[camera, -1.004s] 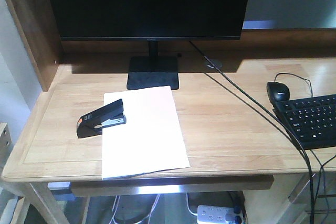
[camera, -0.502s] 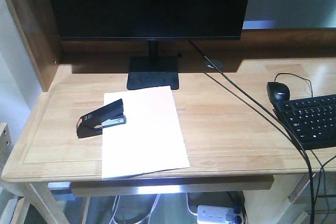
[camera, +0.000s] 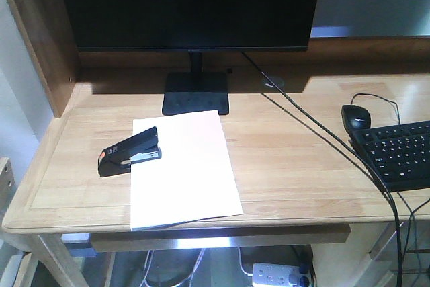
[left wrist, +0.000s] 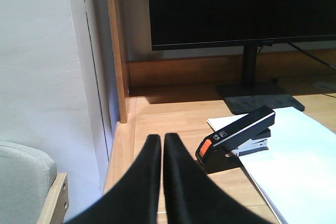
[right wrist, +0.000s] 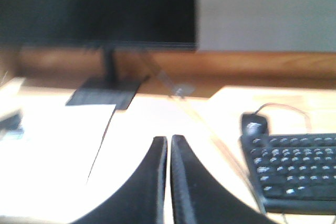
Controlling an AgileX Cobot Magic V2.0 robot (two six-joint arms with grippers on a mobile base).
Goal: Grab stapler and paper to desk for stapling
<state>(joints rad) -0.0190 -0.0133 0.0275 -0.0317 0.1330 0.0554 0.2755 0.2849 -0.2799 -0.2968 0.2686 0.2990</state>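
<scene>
Stapler: the stapler (camera: 130, 152) lies on the desk (camera: 295, 159) with its mouth over the left edge of the paper (camera: 181, 169), orange-red end pointing away from the sheet; I judge this is so a corner or edge sits between the jaws for stapling.
Paper: flat on the desk in front of the monitor stand (camera: 195, 93), near corner reaching the desk's front edge.
Left gripper: the left gripper (left wrist: 160, 145) has its fingers pressed together, holding nothing, just short of the stapler's orange end.
Right gripper: the right gripper (right wrist: 168, 148) is likewise closed and empty, above the desk between paper and keyboard (right wrist: 296, 169).
Hard to see: the right wrist view is blurred; whether a staple has gone in cannot be told; neither arm shows in the front view.
</scene>
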